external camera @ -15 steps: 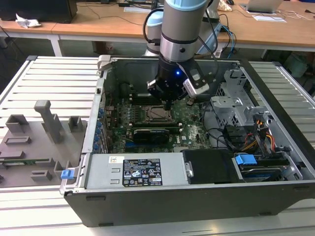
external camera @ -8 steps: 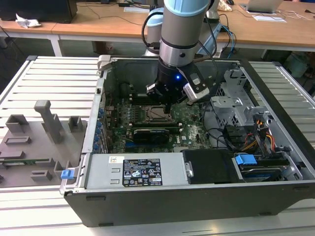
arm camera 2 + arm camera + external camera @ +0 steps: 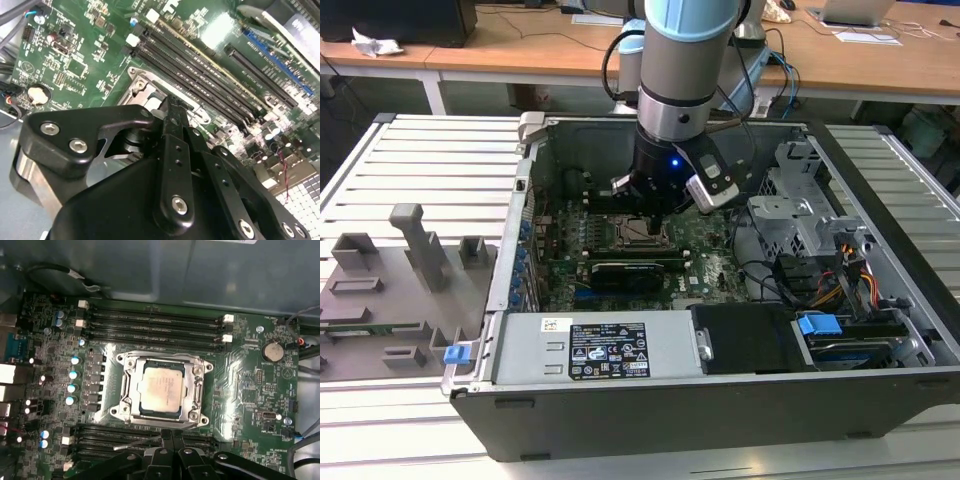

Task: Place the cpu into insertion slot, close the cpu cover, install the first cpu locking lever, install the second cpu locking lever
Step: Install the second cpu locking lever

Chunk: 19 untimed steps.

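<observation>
Now the small silver square cpu (image 3: 160, 388) is seen lying inside the shiny metal frame cpu cover (image 3: 161, 390); the black tool (image 3: 171, 436), fingers pressed together and holding nothing, is held just beside it.

No print was legible enough to read.
- Black label (image 3: 608, 352) with white symbols and lines on the grey power supply box (image 3: 520, 350): too small.
- White sticker (image 3: 556, 323) beside it: too small.
- cpu (image 3: 160, 387), silver face up in its socket: faint engraving, illegible.
- Green circuit board (image 3: 250, 385): white lettering near parts, not readable.
</observation>
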Each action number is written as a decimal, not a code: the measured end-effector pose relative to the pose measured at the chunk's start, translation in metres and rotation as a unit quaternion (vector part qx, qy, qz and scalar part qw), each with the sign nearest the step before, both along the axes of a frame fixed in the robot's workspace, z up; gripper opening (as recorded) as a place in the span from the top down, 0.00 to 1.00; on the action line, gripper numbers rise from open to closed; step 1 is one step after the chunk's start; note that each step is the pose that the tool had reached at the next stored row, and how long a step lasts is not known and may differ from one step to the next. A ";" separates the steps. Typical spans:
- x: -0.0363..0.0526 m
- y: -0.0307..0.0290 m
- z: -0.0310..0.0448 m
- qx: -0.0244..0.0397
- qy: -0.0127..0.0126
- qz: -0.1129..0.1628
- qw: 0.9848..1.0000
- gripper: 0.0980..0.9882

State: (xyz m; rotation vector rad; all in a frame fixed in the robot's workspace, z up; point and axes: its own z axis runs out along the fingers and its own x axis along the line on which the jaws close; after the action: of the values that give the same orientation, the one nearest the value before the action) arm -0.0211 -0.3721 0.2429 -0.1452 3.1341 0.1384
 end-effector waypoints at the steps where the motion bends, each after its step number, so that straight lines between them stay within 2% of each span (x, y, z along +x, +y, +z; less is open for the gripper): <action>1: -0.0002 -0.0028 -0.0001 0.001 0.000 0.000 1.000 0.99; 3: -0.0009 -0.0075 -0.0001 0.004 0.000 0.000 1.000 0.99; 5: -0.0046 -0.0099 -0.0016 0.016 0.000 0.000 1.000 0.99; 11: -0.0247 -0.0101 -0.0050 0.017 0.000 0.000 1.000 0.99; 15: -0.0292 -0.0101 -0.0089 0.019 0.000 0.000 1.000 0.99; 17: -0.0310 -0.0101 -0.0162 0.019 0.000 0.000 1.000 0.99; 19: -0.0337 -0.0113 -0.0194 0.028 0.000 0.000 1.000 0.99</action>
State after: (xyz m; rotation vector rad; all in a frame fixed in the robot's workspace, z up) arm -0.0547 -0.3834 0.2235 -0.1450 3.1268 0.2254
